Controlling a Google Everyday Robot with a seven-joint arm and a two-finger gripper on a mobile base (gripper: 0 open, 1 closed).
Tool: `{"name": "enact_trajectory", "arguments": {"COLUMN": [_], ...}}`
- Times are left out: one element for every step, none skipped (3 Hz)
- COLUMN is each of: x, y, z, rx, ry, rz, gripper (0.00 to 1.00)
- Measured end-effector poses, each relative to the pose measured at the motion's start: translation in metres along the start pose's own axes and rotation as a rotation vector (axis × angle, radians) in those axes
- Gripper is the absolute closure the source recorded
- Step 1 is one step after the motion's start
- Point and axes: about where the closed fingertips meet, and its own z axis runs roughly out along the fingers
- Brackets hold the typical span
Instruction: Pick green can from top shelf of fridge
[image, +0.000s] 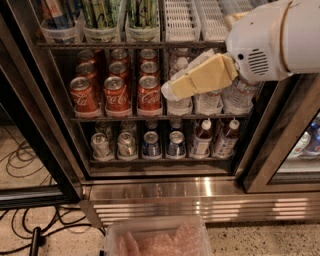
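Note:
Pale green and white cans stand in clear bins at the upper left, one row (100, 12) beside another (142, 12); their tops are cut off by the frame's edge. The bins sit on the top shelf (125, 45), a dark wire rack in the open fridge (47, 117). My gripper (172, 90), cream-coloured on a white arm (272, 42), reaches in from the upper right. It hangs in front of the water bottles on the middle rack, below the top shelf and to the right of the green cans. It holds nothing I can see.
Empty white slotted bins (182, 20) sit right of the green cans. Red Coca-Cola cans (117, 92) and water bottles (207, 102) fill the middle rack; silver-blue cans (150, 144) and small bottles (202, 137) the lower one. Ribbed steel base (200, 197), floor cables (30, 230), a clear tub (160, 240) below.

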Motion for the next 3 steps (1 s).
{"name": "enact_trajectory", "arguments": {"x": [0.001, -0.004, -0.023], "y": [0.000, 0.007, 0.019], "z": [0.000, 0.013, 0.041], "rx": [-0.002, 0.022, 0.060], "ry": [0.006, -0.047, -0.162], "rz": [-0.003, -0.001, 0.006], "gripper": [0.00, 0.00, 0.00]}}
